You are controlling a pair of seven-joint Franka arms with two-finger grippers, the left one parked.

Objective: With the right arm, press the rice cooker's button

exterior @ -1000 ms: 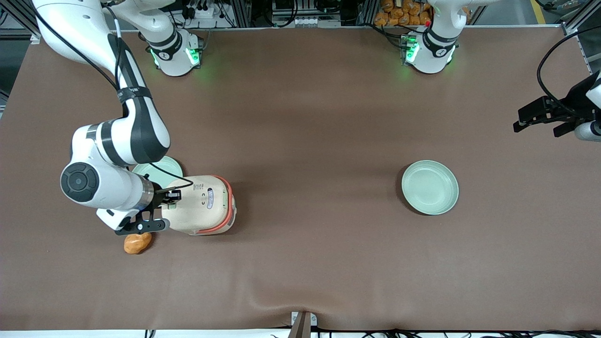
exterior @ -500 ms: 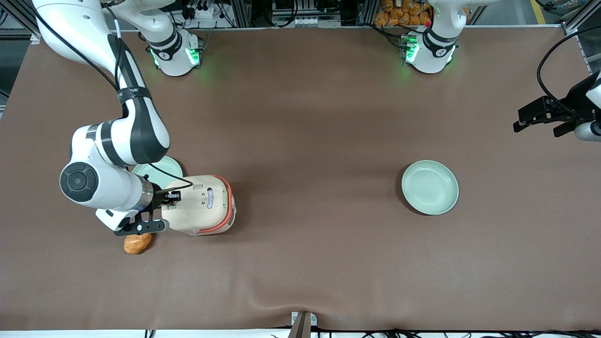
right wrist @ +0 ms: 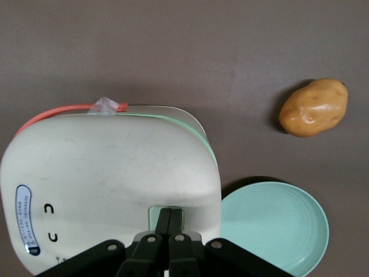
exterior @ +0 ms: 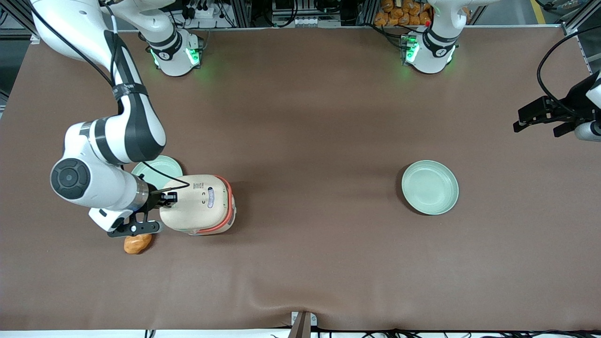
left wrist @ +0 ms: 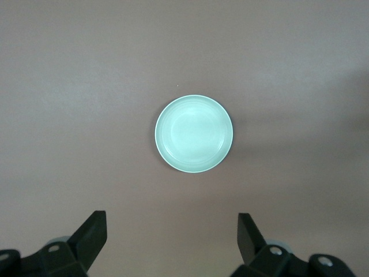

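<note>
Toward the working arm's end of the bench (exterior: pixel 300 263), the rice cooker (exterior: pixel 199 205) sits on the brown surface with its cream lid shut, a coral-red band showing along the edge that faces the parked arm's end. The right arm (exterior: pixel 101 155) reaches down over it from the edge where the arm bases are bolted, round dark end cap turned up to the front camera. And there's the gripper (right wrist: pixel 169 224), right at the rim of the lid on the working arm's side, its two black fingers pinched together into one point with no gap between them. That point rests on the button (right wrist: pixel 166 214), a small pale mint patch set into the cream lid (only the corners of the patch peek out around the fingertips). A white oval label (right wrist: pixel 26 219) with dark print lies on the lid at its other end, well apart from the fingers.

Just beside the cooker, farther from the front camera, a pale green plate (exterior: pixel 159 167) is partly tucked under the arm. A potato (exterior: pixel 137 243) lies nearer the front edge, near the cooker without touching it. A second green plate (exterior: pixel 429 187) sits alone toward the parked arm's end.
</note>
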